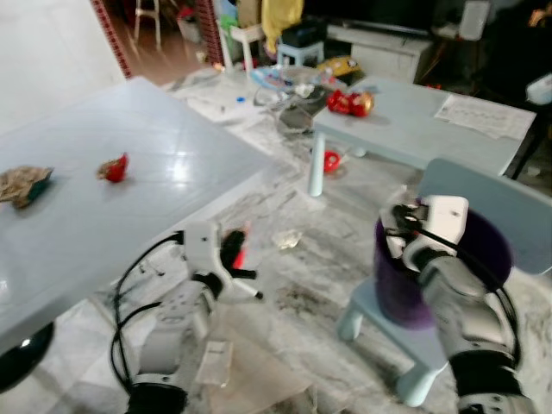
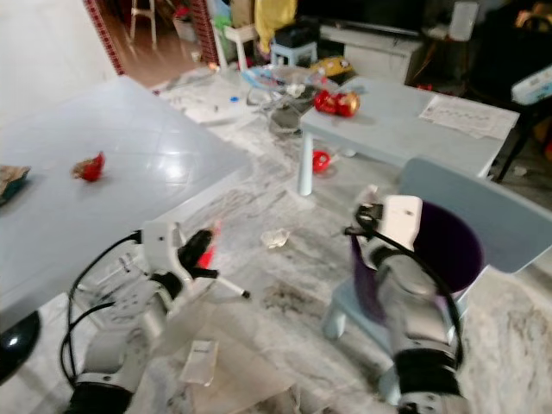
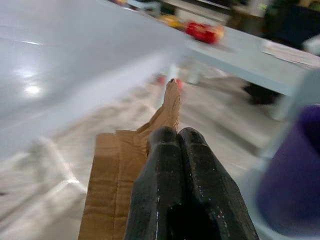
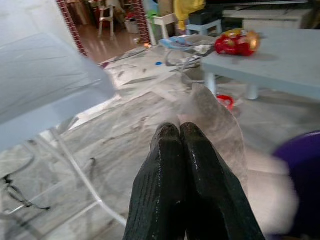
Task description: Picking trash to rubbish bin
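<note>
The left claw (image 3: 177, 165) is pinching a cardboard scrap (image 3: 125, 170) and the right claw (image 4: 180, 160) a clear plastic sheet (image 4: 215, 120), either risking slipping short of the purple bin (image 1: 470, 259)

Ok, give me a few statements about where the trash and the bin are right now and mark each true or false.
1. The purple bin stands on the small blue chair. True.
2. The left end effector is shut on brown cardboard. True.
3. The red wrapper lies on the floor. False: it lies on the big grey table.
4. The right end effector is open and holds nothing. False: it is shut on a clear plastic piece.
</note>
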Tool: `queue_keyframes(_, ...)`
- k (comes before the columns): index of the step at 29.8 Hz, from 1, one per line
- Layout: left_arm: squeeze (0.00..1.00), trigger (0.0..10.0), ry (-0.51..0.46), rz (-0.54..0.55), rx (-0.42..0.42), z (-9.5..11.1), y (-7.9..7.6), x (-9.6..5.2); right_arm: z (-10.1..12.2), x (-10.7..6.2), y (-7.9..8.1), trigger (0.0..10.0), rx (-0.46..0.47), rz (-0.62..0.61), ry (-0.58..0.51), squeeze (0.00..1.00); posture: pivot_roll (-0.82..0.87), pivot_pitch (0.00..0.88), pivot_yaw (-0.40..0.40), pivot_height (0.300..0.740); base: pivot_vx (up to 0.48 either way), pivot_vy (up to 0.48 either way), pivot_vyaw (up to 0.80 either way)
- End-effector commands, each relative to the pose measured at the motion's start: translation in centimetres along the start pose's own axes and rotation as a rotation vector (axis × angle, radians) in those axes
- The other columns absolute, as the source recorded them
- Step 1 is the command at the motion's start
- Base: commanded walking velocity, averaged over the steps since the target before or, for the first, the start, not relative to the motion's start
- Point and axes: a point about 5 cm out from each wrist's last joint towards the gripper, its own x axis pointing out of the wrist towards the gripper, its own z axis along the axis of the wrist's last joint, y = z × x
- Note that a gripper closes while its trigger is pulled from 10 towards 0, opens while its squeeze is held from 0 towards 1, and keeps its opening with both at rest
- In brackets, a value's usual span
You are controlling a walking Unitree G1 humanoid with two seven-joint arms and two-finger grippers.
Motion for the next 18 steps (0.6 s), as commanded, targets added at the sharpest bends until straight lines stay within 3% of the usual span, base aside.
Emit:
queue_keyframes(1, 0.0, 0.0, -0.016, -0.017, 0.005, 0.33, -0.7, 0.23, 0.57, -0.1, -0.83, 0.0, -0.014, -0.031, -0.017, 0.0, -0.02, 0.044, 0.092, 0.74, 0.0, 0.0, 0.0)
queue_keyframes(8, 0.0, 0.0, -0.019, -0.046, 0.021, 0.45, -1.0, 0.25, 0.26, -0.18, -1.06, 0.0, -0.014, -0.065, -0.001, 0.0, -0.02, 0.037, 0.092, 0.74, 0.0, 0.0, 0.0)
queue_keyframes(18, 0.0, 0.0, -0.027, -0.06, 0.031, 0.47, -1.38, 0.43, 0.2, -0.24, -1.22, 0.0, -0.017, -0.081, 0.004, 0.0, -0.03, 0.032, 0.084, 0.74, 0.0, 0.0, -0.77)
